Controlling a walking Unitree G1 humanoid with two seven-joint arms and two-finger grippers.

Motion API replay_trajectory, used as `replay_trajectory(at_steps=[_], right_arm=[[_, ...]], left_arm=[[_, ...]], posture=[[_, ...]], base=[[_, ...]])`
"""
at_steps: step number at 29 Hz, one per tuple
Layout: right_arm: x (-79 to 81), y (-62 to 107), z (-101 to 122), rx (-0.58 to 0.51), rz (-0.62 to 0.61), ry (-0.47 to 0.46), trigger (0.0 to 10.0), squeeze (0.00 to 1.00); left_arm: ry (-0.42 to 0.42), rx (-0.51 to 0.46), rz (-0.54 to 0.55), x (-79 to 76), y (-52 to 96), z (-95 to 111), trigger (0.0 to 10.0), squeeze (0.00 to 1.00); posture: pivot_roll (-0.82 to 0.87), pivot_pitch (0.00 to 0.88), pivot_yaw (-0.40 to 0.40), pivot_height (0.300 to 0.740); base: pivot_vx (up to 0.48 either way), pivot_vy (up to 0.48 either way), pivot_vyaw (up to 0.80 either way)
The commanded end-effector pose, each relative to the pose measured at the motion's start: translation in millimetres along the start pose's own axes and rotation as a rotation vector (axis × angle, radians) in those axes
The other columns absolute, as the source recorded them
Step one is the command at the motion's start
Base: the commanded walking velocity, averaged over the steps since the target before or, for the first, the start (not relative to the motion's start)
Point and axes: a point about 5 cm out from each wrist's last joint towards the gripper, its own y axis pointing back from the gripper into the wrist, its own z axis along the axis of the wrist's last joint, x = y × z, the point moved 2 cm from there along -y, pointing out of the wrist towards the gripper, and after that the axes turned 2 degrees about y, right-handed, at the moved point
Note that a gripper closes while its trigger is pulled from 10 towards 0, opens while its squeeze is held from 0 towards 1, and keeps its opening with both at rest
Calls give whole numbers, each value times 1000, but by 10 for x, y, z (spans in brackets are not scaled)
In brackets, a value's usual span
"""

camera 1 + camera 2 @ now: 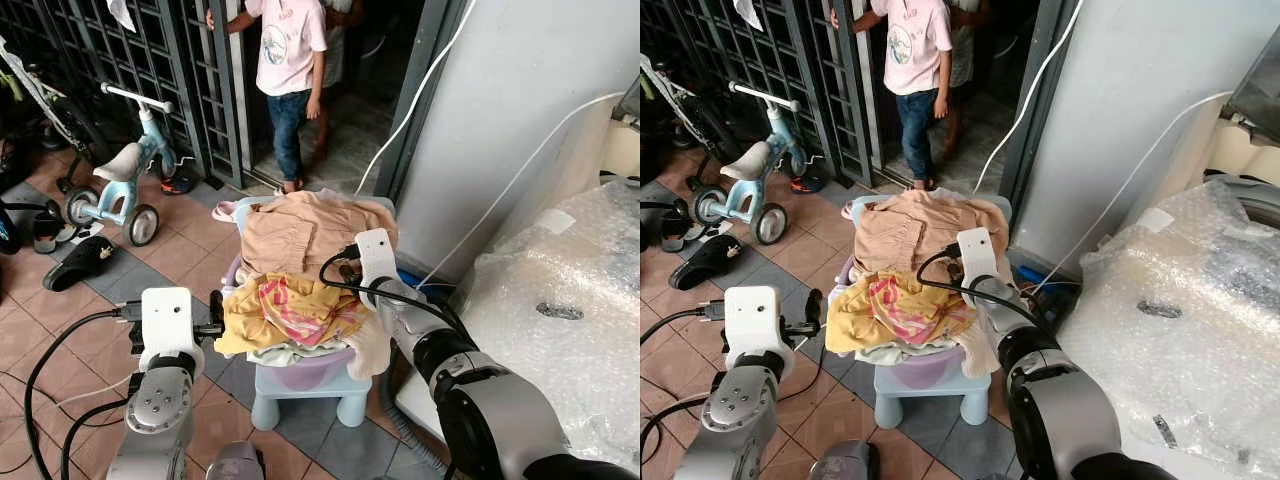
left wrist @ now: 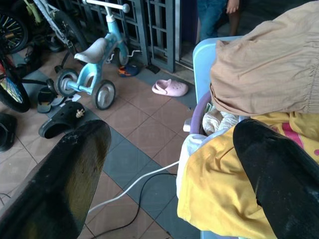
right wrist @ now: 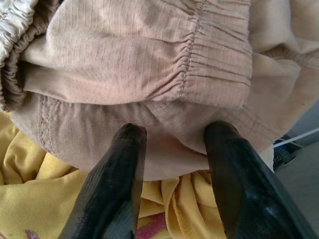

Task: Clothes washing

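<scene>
A heap of clothes (image 1: 300,280) sits piled in a lilac basin (image 1: 310,368) on a pale blue plastic stool (image 1: 300,395), on a tiled floor (image 1: 190,255) before a grey wall (image 1: 520,100). On top of the heap lies a beige garment (image 1: 300,232) with gathered elastic hems; below it, toward the robot, a yellow garment (image 1: 290,310) with a pink print hangs over the basin's rim.

The right pincer (image 3: 174,137) is at the right side of the heap, its two black fingers (image 3: 124,169) spread apart with the tips touching the lower edge of the beige garment; nothing is held between them. In the head views, its white wrist block (image 1: 375,255) sits against the beige garment, with a black cable (image 1: 335,265) looping around it.

The left pincer (image 2: 169,164) hovers to the left of the heap, open wide and empty; one finger (image 2: 269,164) lies over the yellow garment, the other over the floor.

To the right stands a bulky object wrapped in bubble film (image 1: 570,300). To the left are a light blue tricycle (image 1: 125,175), a black sandal (image 1: 80,262) and a pink clog (image 2: 170,87) near a dark metal grille (image 1: 150,60). A person in a pink shirt and jeans (image 1: 288,70) stands in the doorway beyond the heap. A white cable (image 2: 134,185) runs across the floor.
</scene>
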Motion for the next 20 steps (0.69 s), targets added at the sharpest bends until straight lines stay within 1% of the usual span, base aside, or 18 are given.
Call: replay_trajectory(at_steps=[1, 2, 3, 4, 5, 6, 7, 8, 9, 10, 13, 16, 17, 18, 19, 20], right_arm=[[-27, -4, 42, -19, -12, -28, 0, 0], [-31, -4, 62, -30, -15, -32, 0, 0], [-36, -3, 114, -60, -16, -11, 5020, 0], [-40, 0, 144, -81, -18, 5, 9529, 0], [-42, 3, 161, -96, -19, 15, 9529, 0], [-47, 9, 182, -112, -14, 31, 10000, 0], [-60, 17, 192, -125, -11, 42, 10000, 863], [-96, 45, 189, -147, 0, 45, 10000, 1000], [-96, 45, 189, -147, 0, 45, 10000, 1000], [-138, 95, 158, -169, 12, 67, 10000, 1000], [-171, 175, 123, -204, 21, 69, 10000, 1000], [-217, 348, 72, -263, 53, 75, 10000, 1000], [-206, 499, 50, -311, 89, 71, 10000, 1000], [-206, 499, 50, -311, 89, 71, 10000, 1000], [-193, 613, 36, -347, 107, 72, 10000, 1000], [-184, 645, 30, -359, 112, 63, 10000, 1000]], left_arm=[[-2, 12, -13, -37, 4, -32, 10000, 0], [-2, 12, -13, -40, 12, -32, 10000, 0], [-9, 0, -23, -59, 35, -13, 10000, 0], [-21, -10, -35, -78, 46, 5, 10000, 0], [-30, -17, -43, -91, 59, 16, 10000, 0], [-26, -29, -62, -118, 67, 39, 10000, 0], [-24, -40, -78, -140, 75, 65, 10000, 0], [-21, -54, -100, -172, 90, 98, 10000, 0], [-21, -54, -100, -172, 90, 98, 10000, 0], [-13, -51, -110, -190, 92, 92, 10000, 0], [-10, -47, -108, -184, 110, 71, 10000, 0], [-2, -48, -123, -203, 113, 72, 10000, 0], [3, -50, -138, -221, 106, 86, 10000, 0], [3, -50, -138, -221, 106, 86, 10000, 0], [3, -52, -145, -230, 106, 93, 10000, 0], [4, -53, -146, -228, 100, 96, 10000, 0]], posture=[[155, 0, -81, 740], [155, 0, -81, 740], [154, 8, -81, 740], [154, 14, -82, 740], [155, 18, -82, 740], [154, 25, -82, 740], [151, 32, -82, 740], [142, 41, -80, 740], [142, 41, -80, 740], [125, 48, -75, 740], [107, 52, -69, 740], [92, 55, -61, 740], [80, 53, -53, 740], [80, 53, -53, 740], [78, 53, -50, 740], [70, 45, -47, 740]], base=[[0, 0, 0], [0, 0, 0], [0, 0, 0], [0, 0, 0], [0, 0, 0], [0, 0, 0], [0, 0, 0], [0, 0, 0], [0, 0, 0], [0, 0, 0], [0, 0, 0], [0, 0, 0], [0, 0, 0], [0, 0, 0], [0, 0, 0], [0, 0, 0]])
